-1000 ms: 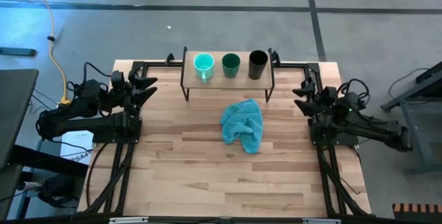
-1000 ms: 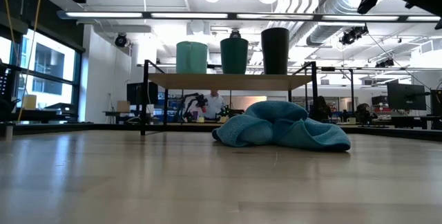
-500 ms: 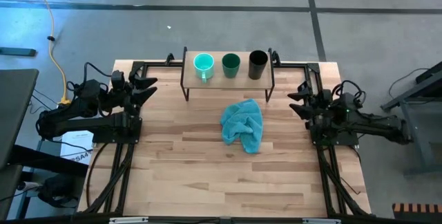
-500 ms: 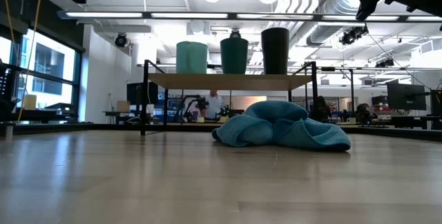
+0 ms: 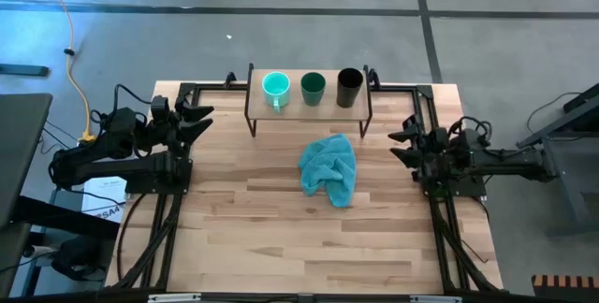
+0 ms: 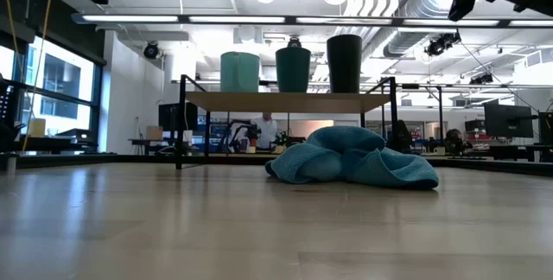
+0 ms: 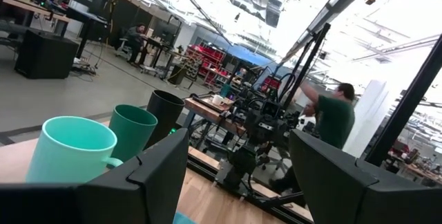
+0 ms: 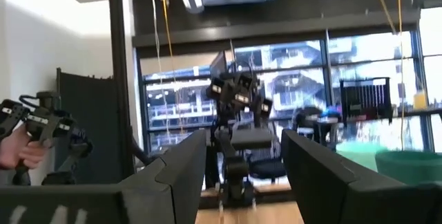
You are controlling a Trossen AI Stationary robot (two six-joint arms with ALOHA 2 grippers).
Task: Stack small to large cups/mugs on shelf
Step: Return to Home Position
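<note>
Three cups stand upright in a row on the low light-wood shelf point(image 5: 309, 108) at the table's far edge: a light turquoise mug point(image 5: 275, 87) on the left, a dark green cup point(image 5: 313, 86) in the middle, a taller black cup point(image 5: 349, 84) on the right. They also show in the low view, the mug point(image 6: 239, 71), the green cup point(image 6: 293, 69) and the black cup point(image 6: 344, 62). My left gripper point(image 5: 199, 121) is open and empty at the table's left edge. My right gripper point(image 5: 401, 144) is open and empty at the right edge.
A crumpled teal cloth point(image 5: 329, 168) lies on the tabletop in front of the shelf, between the two arms. Black frame rails run along the table's left and right sides. A person shows in the room beyond the table point(image 7: 335, 117).
My right arm has swung toward the table's near edge and straightened level with the right edge; its gripper has stayed open. The left arm and the cups have kept still.
</note>
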